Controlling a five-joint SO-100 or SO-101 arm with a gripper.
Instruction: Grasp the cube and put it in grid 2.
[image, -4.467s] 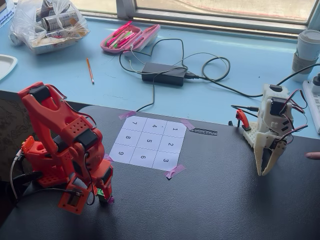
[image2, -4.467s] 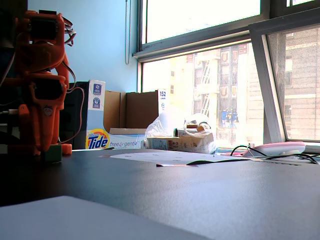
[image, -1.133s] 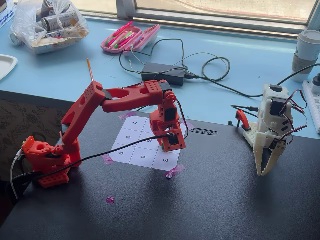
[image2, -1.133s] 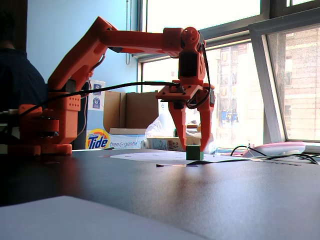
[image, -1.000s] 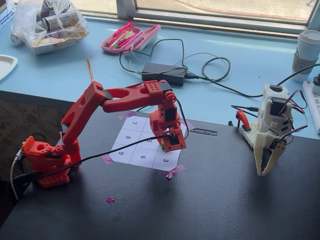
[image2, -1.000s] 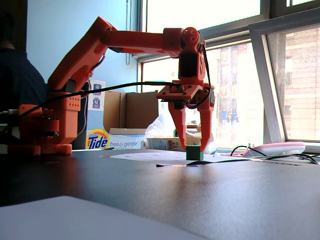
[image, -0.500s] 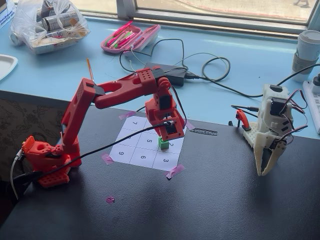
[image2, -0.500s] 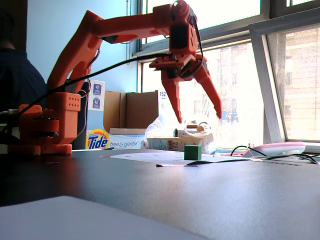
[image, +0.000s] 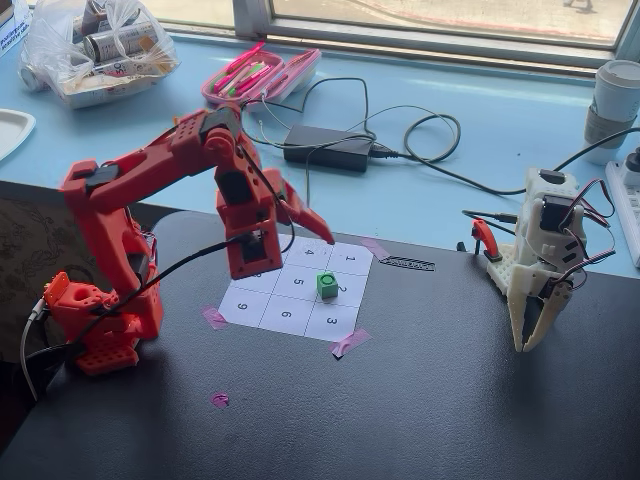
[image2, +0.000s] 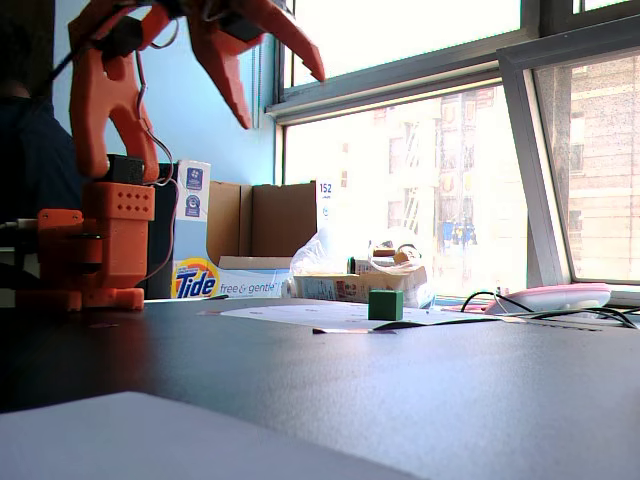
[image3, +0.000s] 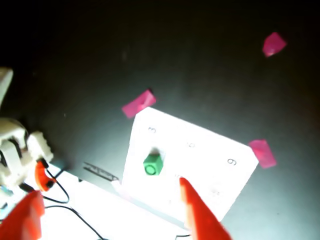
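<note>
The cube (image: 327, 285) sits on the square marked 2 (image: 340, 291) (ring mark up); the fingers (image: 315, 228) hang spread and empty above the sheet (image: 262, 308).

Dark tabletop (image: 420, 400) against a pale blue counter (image: 480, 190) below a window (image2: 420, 150); bright daylight enters; cardboard boxes (image2: 270, 220) stand by the blue wall (image2: 215, 110).
</note>
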